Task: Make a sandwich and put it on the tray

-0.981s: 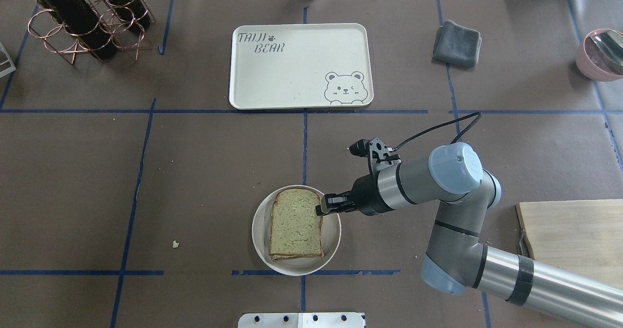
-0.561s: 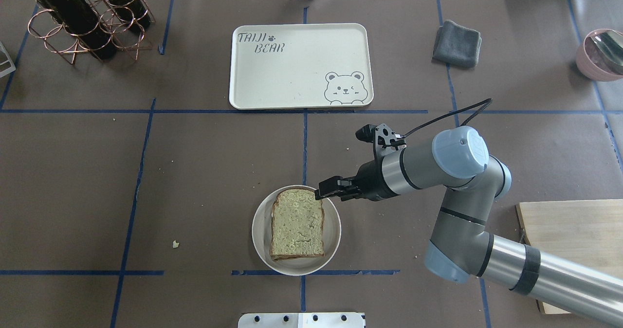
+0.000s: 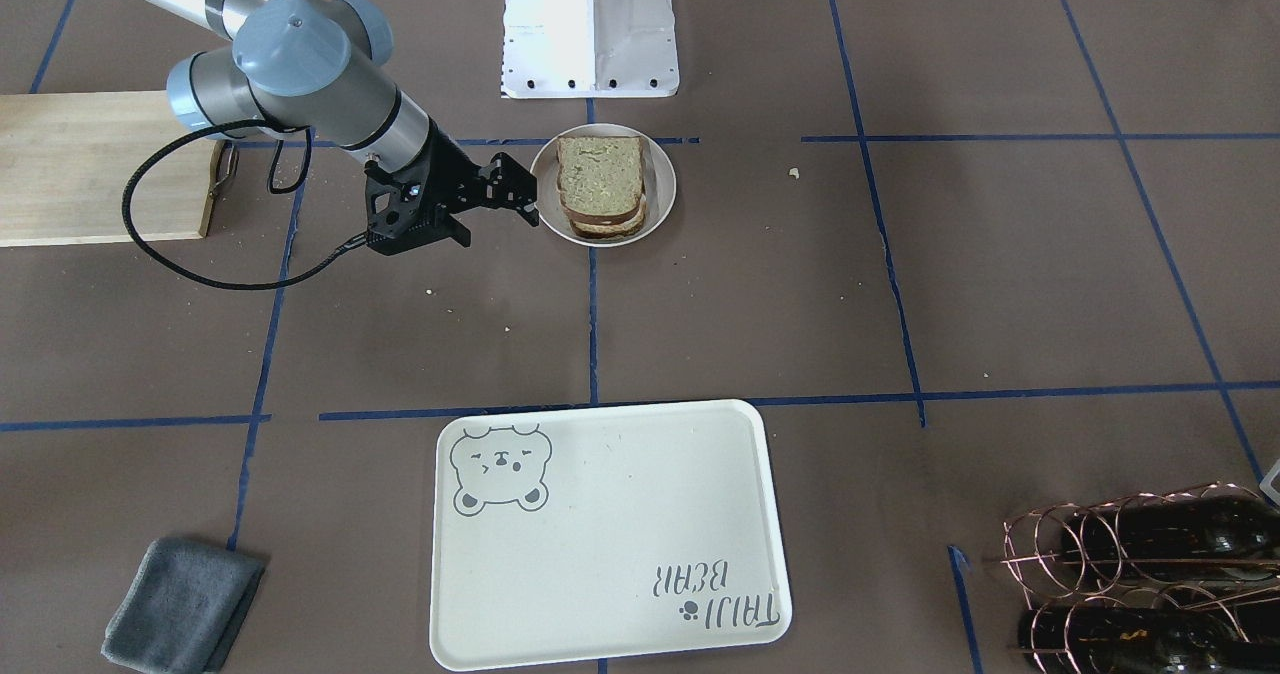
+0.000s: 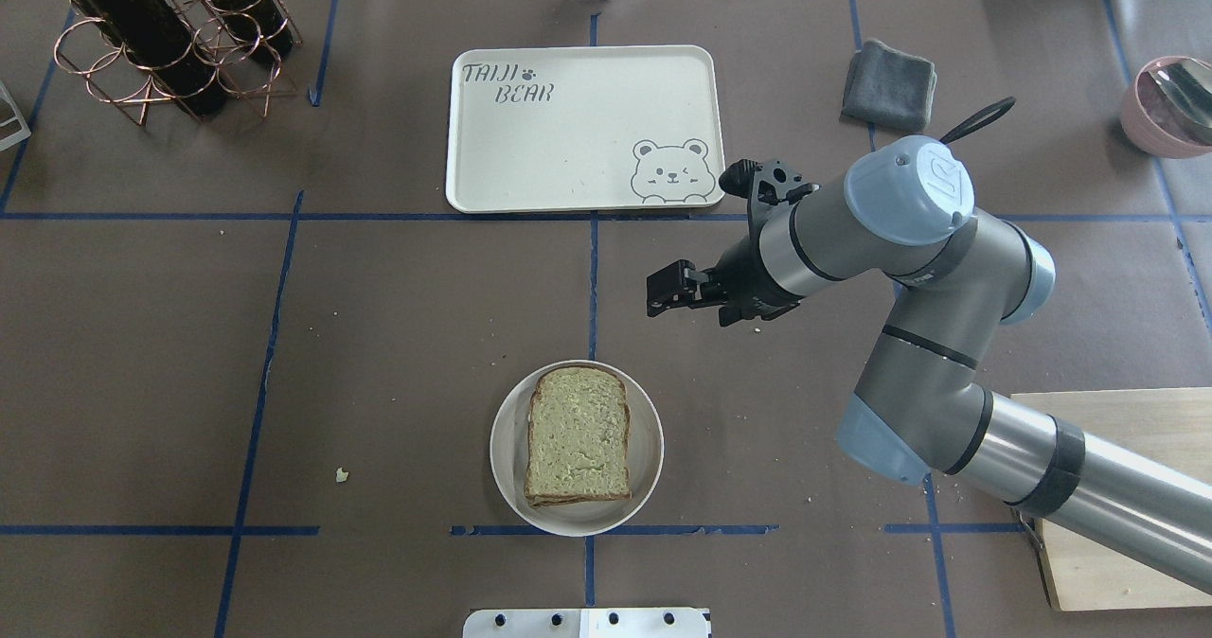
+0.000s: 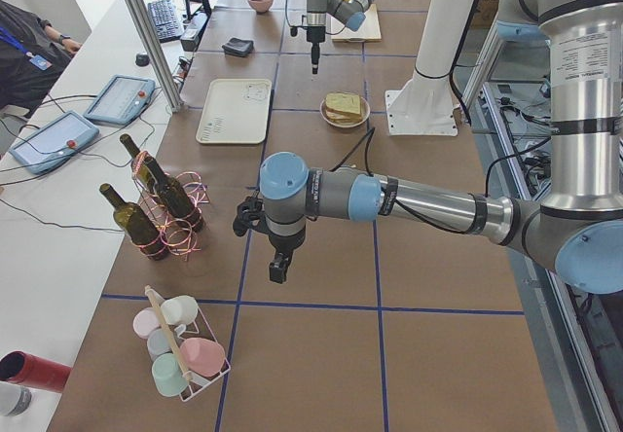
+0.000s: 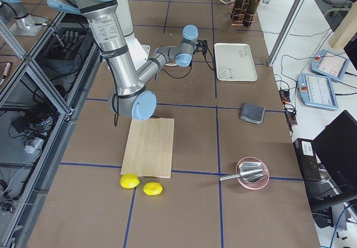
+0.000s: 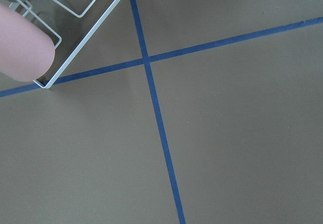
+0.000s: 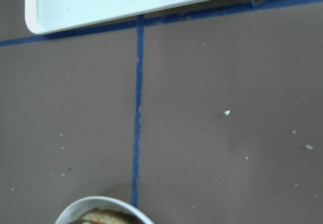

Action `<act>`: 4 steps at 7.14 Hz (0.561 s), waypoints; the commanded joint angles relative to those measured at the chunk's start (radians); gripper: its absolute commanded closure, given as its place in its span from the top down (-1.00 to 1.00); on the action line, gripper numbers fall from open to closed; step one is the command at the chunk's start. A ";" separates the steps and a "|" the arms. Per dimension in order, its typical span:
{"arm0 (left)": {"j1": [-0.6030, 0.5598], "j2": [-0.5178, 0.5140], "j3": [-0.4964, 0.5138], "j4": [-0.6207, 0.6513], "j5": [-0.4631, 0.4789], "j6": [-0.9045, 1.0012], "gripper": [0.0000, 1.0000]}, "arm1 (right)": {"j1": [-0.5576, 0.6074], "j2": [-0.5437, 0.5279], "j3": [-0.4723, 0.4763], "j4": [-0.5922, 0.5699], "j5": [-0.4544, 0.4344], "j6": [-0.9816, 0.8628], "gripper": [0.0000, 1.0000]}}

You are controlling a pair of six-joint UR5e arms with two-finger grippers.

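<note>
The sandwich [image 4: 578, 434] lies as stacked bread slices with brown crusts on a small round white dish [image 4: 650, 449] at the near middle; the egg does not show. It also shows in the front-facing view [image 3: 600, 179]. The white bear tray [image 4: 587, 127] sits empty at the far middle. My right gripper [image 4: 655, 294] hovers open and empty between dish and tray, to the right of the dish, touching nothing. The right wrist view shows the tray's corner [image 8: 101, 7] and the dish rim [image 8: 101, 206]. My left gripper [image 5: 276, 269] hangs over bare table far to the left; it is empty, but I cannot tell whether it is open or closed.
A copper rack with wine bottles [image 4: 161, 32] stands far left. A grey cloth [image 4: 888, 84] and a pink bowl [image 4: 1169, 103] lie far right. A wooden cutting board [image 4: 1117, 449] is near right. A wire rack of cups [image 5: 180, 354] stands by the left gripper.
My right gripper has left the bread's right edge and moved up and away toward the tray's near right corner. The top slice now lies flat on the stack.
</note>
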 commanded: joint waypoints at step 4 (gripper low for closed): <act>0.021 -0.294 0.083 -0.055 -0.006 -0.012 1.00 | 0.321 -0.120 0.135 -0.520 0.077 -0.751 1.00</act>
